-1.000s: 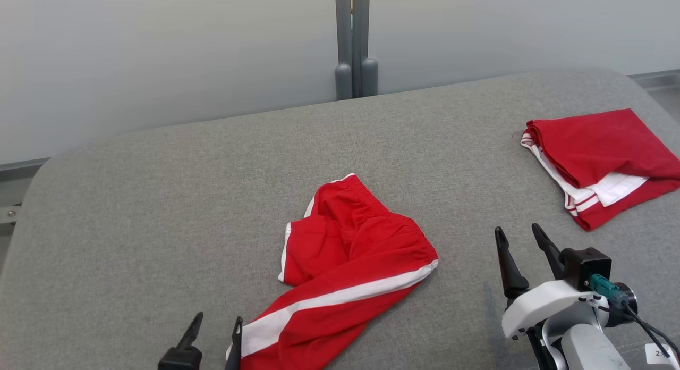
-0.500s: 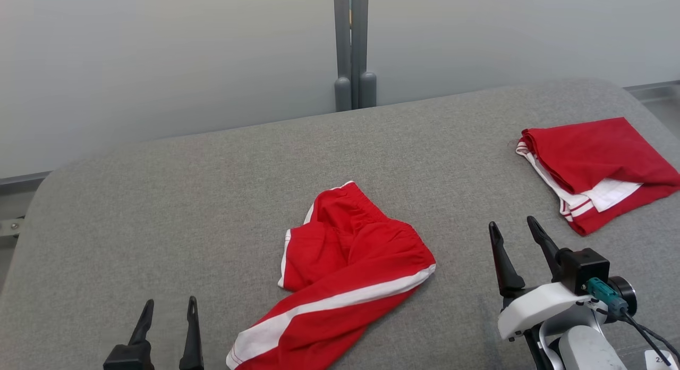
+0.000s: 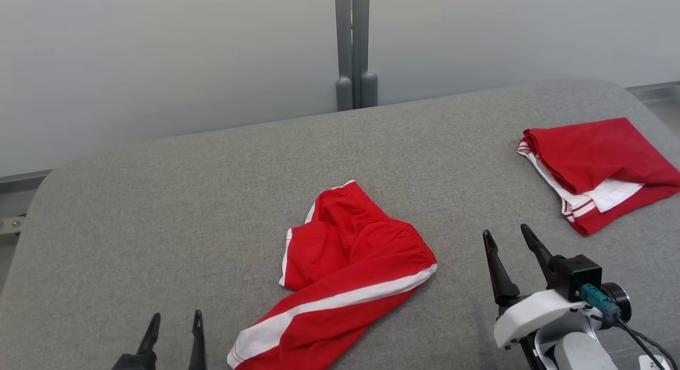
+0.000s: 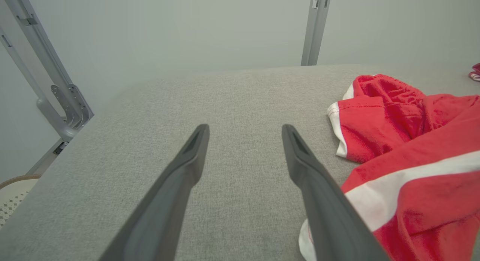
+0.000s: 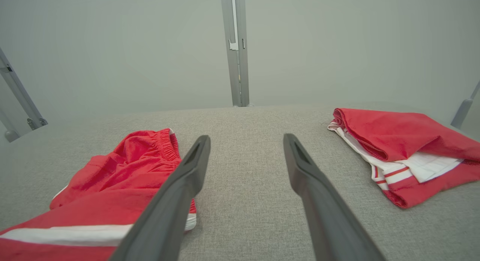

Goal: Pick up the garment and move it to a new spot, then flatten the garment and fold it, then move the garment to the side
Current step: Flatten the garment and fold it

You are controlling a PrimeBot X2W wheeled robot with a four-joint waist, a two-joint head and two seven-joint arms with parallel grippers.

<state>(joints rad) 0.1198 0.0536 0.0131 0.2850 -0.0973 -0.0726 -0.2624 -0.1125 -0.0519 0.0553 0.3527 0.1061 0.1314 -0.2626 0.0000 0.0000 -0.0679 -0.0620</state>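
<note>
Red shorts (image 3: pixel 350 263) lie crumpled on the grey table (image 3: pixel 159 200).
Flanking them, left gripper (image 3: pixel 176 316) and right gripper (image 3: pixel 505 232), fingers spread apart, empty.

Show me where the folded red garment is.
In the head view, the folded red garment lies at the far right of the grey table, beyond the open right gripper.

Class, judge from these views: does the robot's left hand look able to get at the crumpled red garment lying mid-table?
Probably yes. The left hand stands open beside the crumpled garment, near its striped end, with only grey table surface between them; nothing covers the cloth.
</note>
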